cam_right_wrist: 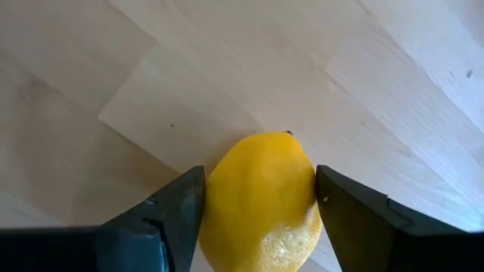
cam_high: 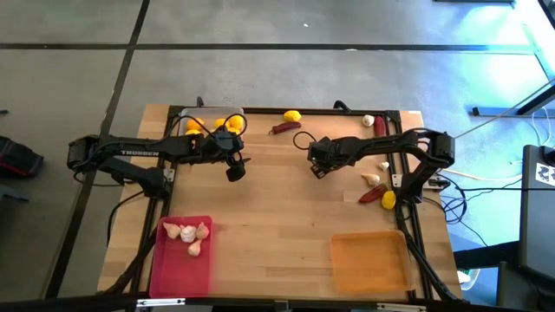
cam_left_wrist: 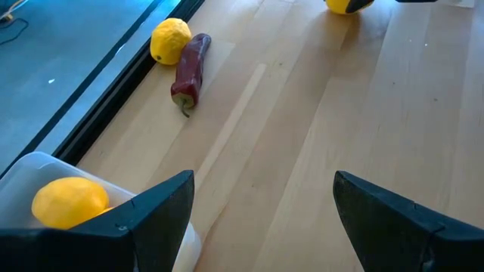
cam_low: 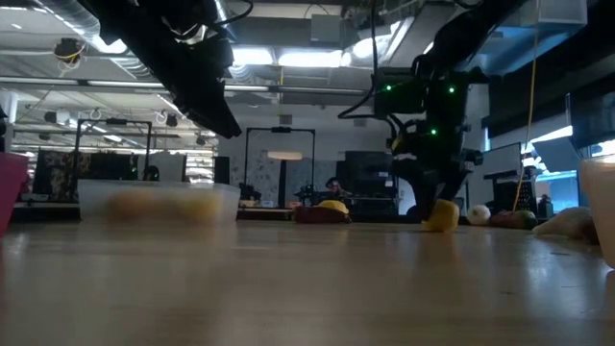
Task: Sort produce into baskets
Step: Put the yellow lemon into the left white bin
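Note:
My right gripper [cam_high: 316,165] is at the table's middle, part open around a yellow lemon [cam_right_wrist: 261,204], which the gripper hides in the high view. My left gripper [cam_high: 236,169] hangs open above the table beside the clear basket [cam_high: 208,114], which holds yellow lemons. Several garlic bulbs [cam_high: 189,234] lie in the pink basket [cam_high: 178,273] at the near left. The orange basket [cam_high: 368,260] stands at the near right. A lemon [cam_high: 292,115] and a chili [cam_high: 284,127] lie at the far edge. My right gripper is about to pinch the lemon by two opposite sides [cam_right_wrist: 219,189], one finger on each. The fingers come steeply from above. The lemon [cam_low: 442,214] sits between the fingers, right at the tabletop; whether it rests on the wood, I cannot tell.
At the right side lie loose garlic bulbs [cam_high: 371,179], a chili [cam_high: 371,195] and a lemon [cam_high: 388,200]; another garlic [cam_high: 368,120] and chili [cam_high: 379,126] lie at the far right. Bare wood lies between the two near baskets.

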You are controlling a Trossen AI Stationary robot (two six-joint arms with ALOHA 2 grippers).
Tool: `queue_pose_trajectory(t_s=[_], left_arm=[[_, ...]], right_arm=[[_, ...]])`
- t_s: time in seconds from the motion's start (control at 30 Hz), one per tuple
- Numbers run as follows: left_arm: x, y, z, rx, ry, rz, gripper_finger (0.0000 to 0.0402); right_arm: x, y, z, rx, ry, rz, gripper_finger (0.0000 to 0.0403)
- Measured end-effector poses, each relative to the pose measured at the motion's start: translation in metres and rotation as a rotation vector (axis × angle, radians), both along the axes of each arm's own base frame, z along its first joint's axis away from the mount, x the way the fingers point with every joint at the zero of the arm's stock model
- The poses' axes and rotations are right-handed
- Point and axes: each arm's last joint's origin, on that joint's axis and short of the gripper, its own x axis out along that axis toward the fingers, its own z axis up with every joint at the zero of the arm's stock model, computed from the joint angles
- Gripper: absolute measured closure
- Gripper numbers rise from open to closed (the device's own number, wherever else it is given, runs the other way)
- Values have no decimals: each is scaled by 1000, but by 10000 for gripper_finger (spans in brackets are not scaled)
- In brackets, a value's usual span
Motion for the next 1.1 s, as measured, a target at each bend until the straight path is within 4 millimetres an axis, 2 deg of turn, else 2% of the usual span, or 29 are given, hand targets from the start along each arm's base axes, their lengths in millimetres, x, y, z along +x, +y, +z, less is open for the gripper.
queue_pose_trajectory(t_s=[0.2, 0.5, 0.73, 0.93, 1.1], left_arm=[[0, 0, 0, 0, 0, 0, 88], [0, 0, 0, 0, 1, 0, 88], [2, 0, 2, -17, -39, 22, 89], [2, 0, 3, -12, -44, 5, 89], [8, -2, 9, -60, -141, -81, 89]], right_arm=[[-1, 0, -1, 7, 15, 26, 170], [-2, 0, -1, -6, 54, 72, 258], [-3, 1, 2, -20, 63, 122, 271], [-6, 2, 26, -46, -28, 187, 271], [-6, 3, 58, -105, -223, 247, 271]])
